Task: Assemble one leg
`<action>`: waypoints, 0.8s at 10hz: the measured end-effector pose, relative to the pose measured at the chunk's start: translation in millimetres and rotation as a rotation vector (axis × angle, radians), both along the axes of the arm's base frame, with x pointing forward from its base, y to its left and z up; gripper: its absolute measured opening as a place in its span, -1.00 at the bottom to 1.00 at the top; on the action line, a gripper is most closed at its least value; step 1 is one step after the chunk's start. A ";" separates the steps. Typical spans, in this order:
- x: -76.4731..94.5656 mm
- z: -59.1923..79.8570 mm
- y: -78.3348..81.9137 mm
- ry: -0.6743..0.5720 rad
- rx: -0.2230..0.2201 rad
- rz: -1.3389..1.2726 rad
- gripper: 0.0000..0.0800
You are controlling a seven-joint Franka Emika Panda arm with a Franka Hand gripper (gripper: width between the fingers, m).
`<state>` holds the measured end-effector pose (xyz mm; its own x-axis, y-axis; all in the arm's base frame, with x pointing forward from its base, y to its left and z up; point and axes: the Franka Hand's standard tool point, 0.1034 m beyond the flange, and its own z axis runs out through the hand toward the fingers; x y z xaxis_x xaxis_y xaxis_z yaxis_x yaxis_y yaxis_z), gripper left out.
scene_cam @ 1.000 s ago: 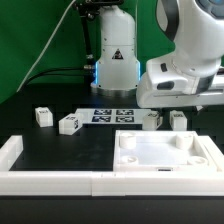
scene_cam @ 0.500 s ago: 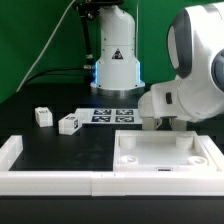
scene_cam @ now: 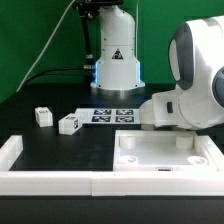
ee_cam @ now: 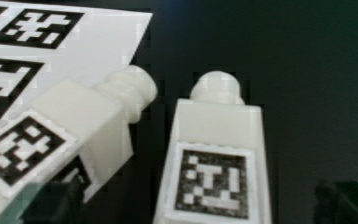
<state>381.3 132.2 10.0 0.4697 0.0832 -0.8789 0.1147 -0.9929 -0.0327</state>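
Gripper [ee_cam: 190, 203] spread astride leg [ee_cam: 213, 140]; exterior view hides both.

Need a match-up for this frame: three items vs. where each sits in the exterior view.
Items:
1. marker board
2. large square part
3. outermost leg

Places:
A. farthest to the exterior view's left
B. front, on the exterior view's right
C. centre, farther back

Pairs: 1-C; 2-B; 3-A

It is looking like a robotics lab: a green curtain [scene_cam: 28, 35] and arm base [scene_cam: 115, 62] are standing behind the marker board [scene_cam: 112, 116].
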 end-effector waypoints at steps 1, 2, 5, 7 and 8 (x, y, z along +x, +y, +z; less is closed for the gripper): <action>-1.0 -2.2 -0.6 -0.004 -0.001 -0.001 0.62; -1.7 -3.0 -0.8 -0.005 -0.001 -0.001 0.62; -1.8 -3.0 -0.5 -0.005 -0.002 0.000 0.30; -1.9 -3.0 -0.6 -0.005 -0.002 0.000 -0.27; -1.9 -3.0 -0.6 -0.005 -0.002 0.000 -0.27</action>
